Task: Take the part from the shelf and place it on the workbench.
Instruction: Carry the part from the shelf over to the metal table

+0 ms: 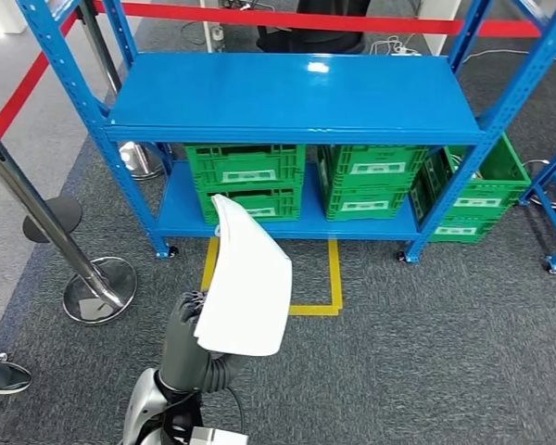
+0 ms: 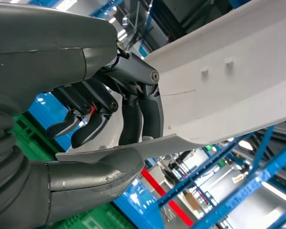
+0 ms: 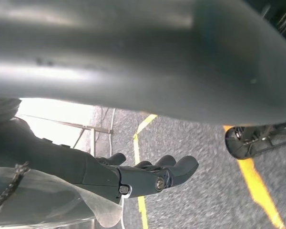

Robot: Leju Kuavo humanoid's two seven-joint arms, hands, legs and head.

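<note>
The left hand (image 1: 184,345), dark grey with a ribbed wrist cover, is seen low in the head view, and a flat white plastic panel part (image 1: 246,278) is held in it. In the left wrist view the panel's edge (image 2: 220,90) is pinched between the thick grey thumb (image 2: 98,174) on one face and the darker fingers (image 2: 141,114) on the other, with two small raised pegs visible on the white surface. The panel is carried tilted upward in front of the robot, clear of the blue metal shelf rack (image 1: 296,93), and partly covers the leftmost of the green plastic crates (image 1: 246,181) from the head camera. Two stacks of green crates are set on the rack's lower shelf, and a third stands on the floor to the right, turned at an angle. A yellow taped outline (image 1: 334,283) is marked on the grey carpet floor (image 1: 435,352) before the rack. Chrome barrier posts with round bases (image 1: 96,287) stand to the left, and red barrier tape (image 1: 331,19) is stretched behind the rack.

The right hand (image 3: 148,174) is seen in its wrist view above the carpet, its dark fingers extended, slightly apart and holding nothing.
</note>
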